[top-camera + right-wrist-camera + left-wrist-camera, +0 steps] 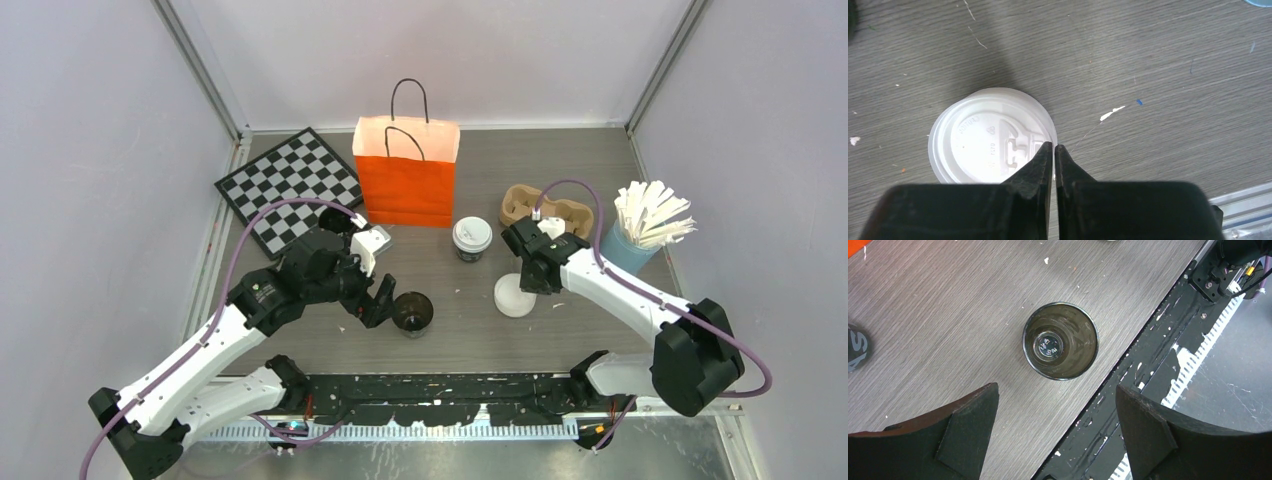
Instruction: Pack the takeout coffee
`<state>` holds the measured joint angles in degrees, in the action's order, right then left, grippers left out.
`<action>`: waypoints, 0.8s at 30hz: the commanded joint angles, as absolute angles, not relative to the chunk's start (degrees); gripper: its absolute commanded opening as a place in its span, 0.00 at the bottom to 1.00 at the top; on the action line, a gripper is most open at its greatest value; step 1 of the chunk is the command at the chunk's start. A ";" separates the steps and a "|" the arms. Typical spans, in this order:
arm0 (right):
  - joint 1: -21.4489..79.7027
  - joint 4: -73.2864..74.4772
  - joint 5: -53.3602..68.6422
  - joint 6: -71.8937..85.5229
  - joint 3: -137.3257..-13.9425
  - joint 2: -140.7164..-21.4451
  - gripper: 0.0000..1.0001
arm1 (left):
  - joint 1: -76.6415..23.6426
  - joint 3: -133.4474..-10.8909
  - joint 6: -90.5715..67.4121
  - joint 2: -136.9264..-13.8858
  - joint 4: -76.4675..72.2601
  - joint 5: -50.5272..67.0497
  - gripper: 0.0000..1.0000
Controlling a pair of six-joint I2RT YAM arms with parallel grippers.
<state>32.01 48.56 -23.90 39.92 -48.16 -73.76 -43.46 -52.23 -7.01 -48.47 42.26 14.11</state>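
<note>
Overhead, the takeout coffee point(472, 238) stands upright on the grey wood-grain worktop point(460, 335), just in front of the orange bag's right corner. It is a small dark cup capped by a round white plastic lid, and neither arm touches it. The orange bag point(407, 172) is matte paper with thin black cord handles and stands upright. A checkerboard point(290, 185) lies flat to its left. To the right sit a moulded brown cardboard carrier point(545, 208) and a blue cup point(628, 250) bristling with pale flat stirrers point(652, 212).

The left gripper point(380, 302) is spread wide beside the black cup point(412, 312). Only the left wrist view looks straight down into that cup point(1060, 340), showing a glossy, dark round wall, no lid, and a small moulded mark in the base. There the gripper's point(1057, 390) two matte black fingers point(973, 420) stand well apart and clear of the cup.

The right gripper point(520, 283) hangs over a loose lid point(514, 296) that reads overhead as a plain white disc. The right wrist view alone shows the lid's point(990, 137) embossed lettering and raised sip tab. It also shows the gripper point(1054, 146) pressed almost together right at the lid's rim. Whether the rim is caught between the fingers cannot be told.
</note>
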 commanded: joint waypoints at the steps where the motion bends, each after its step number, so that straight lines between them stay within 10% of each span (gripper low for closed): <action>1: 31.99 48.90 -24.38 39.41 -50.40 -71.80 0.02 | -43.68 -52.56 -6.28 -48.34 41.98 14.81 0.88; 12: 31.94 49.23 -25.05 39.26 -50.57 -71.50 0.00 | -43.68 -52.48 -6.15 -48.21 42.19 14.76 0.88; 17: 31.98 49.73 -27.54 39.69 -50.59 -71.72 0.22 | -43.68 -52.47 -6.07 -48.28 42.23 14.74 0.88; 24: 31.94 46.88 -25.22 39.14 -49.40 -73.73 0.23 | -43.68 -52.38 -5.98 -48.41 42.31 14.80 0.88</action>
<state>32.01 49.23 -25.17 39.33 -48.56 -73.30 -43.46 -52.23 -6.98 -48.49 42.30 14.11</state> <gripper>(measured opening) 0.225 0.882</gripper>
